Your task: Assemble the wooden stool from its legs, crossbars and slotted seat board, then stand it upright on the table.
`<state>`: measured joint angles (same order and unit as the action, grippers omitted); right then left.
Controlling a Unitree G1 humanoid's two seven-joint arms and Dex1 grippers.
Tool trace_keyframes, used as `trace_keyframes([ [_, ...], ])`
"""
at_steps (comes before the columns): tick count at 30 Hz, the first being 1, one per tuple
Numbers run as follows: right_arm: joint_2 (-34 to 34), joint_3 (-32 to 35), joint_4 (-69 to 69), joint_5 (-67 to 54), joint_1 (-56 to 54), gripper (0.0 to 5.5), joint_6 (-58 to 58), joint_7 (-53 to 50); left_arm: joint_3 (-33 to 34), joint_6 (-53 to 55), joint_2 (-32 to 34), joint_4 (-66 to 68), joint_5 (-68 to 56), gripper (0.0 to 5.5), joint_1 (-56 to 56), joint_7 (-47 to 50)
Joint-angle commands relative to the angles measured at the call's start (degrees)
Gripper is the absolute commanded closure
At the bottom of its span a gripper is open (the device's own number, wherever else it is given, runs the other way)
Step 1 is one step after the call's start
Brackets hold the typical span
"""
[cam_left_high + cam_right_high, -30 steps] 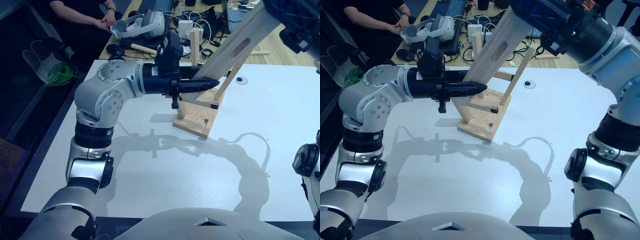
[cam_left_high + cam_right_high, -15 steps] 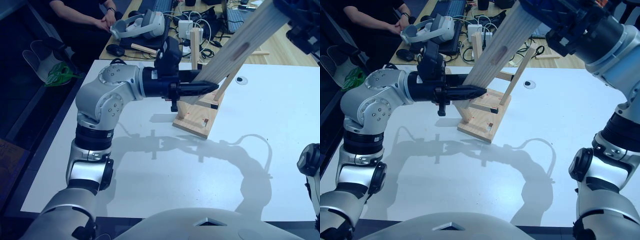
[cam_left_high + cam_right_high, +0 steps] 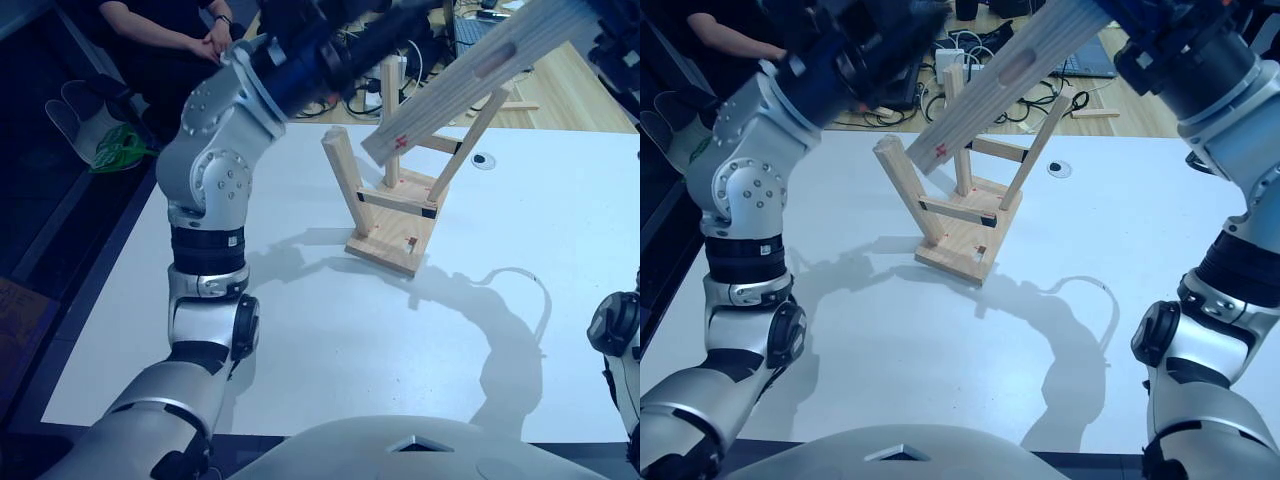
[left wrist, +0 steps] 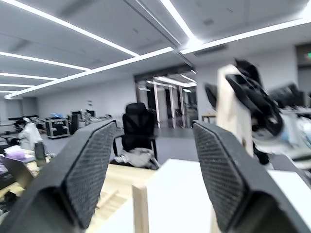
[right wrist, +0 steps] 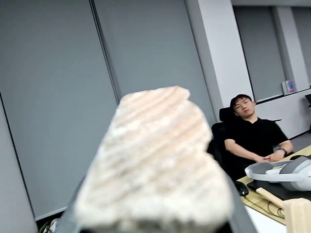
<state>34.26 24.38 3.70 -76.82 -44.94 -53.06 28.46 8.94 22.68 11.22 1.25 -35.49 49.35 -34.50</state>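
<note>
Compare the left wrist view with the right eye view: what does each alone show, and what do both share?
Only the left wrist view: the textured inner pads of the open left pincer, ceiling light strips and a black office chair. Only the right eye view: the stool frame's base board lying on the white table, its crossbars, and the knot in the leg tilted above them. Both: the leg gripped by the right pincer, and the table.

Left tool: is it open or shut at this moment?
Open. In the left wrist view the left tool shows its two fingers wide apart, with nothing held between them.
</note>
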Motion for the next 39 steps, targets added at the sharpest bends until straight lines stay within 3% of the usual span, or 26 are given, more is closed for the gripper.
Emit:
trace_keyframes([
  [1, 0.13, 1.94, 1.07, 3.06, 1.76, 4.51, 3.22, -3.50, 4.83, -8.89, 0.43, 10.77, 9.94, 2.58, 2.44, 15.80],
  [6, 2.35, 0.14, 4.35, 13.55, 8.52, 4.51, 6.80, -4.54, -9.01, -10.74, 4.94, 14.27, 24.89, 2.58, -6.74, 11.79],
  [11, 4.54, 0.83, 7.67, 19.36, 20.72, 4.51, 6.49, -3.01, -20.73, 1.03, 9.28, 5.15, 25.04, 2.58, -18.03, -2.10],
  [18, 3.60, 4.67, 6.42, 18.41, 31.65, 4.51, 3.55, -3.36, -20.54, 7.45, 9.00, -1.78, 23.09, 2.58, -20.83, -4.48],
  [26, 0.34, 6.19, 2.03, 17.19, 33.52, 4.51, 1.62, -5.38, -21.14, 10.87, 6.98, -6.52, 20.29, 2.58, -22.67, -4.56],
  [31, -1.70, 3.23, -3.20, 23.22, 30.81, 4.51, 7.04, -5.05, -20.72, 11.14, 7.11, -6.10, 20.50, 2.58, -22.13, -4.26],
  [39, 2.10, -4.54, -10.01, 32.65, 28.80, 4.51, 10.95, 2.15, -20.26, 11.10, 6.68, -5.53, 20.51, 2.58, -21.55, -3.29],
])
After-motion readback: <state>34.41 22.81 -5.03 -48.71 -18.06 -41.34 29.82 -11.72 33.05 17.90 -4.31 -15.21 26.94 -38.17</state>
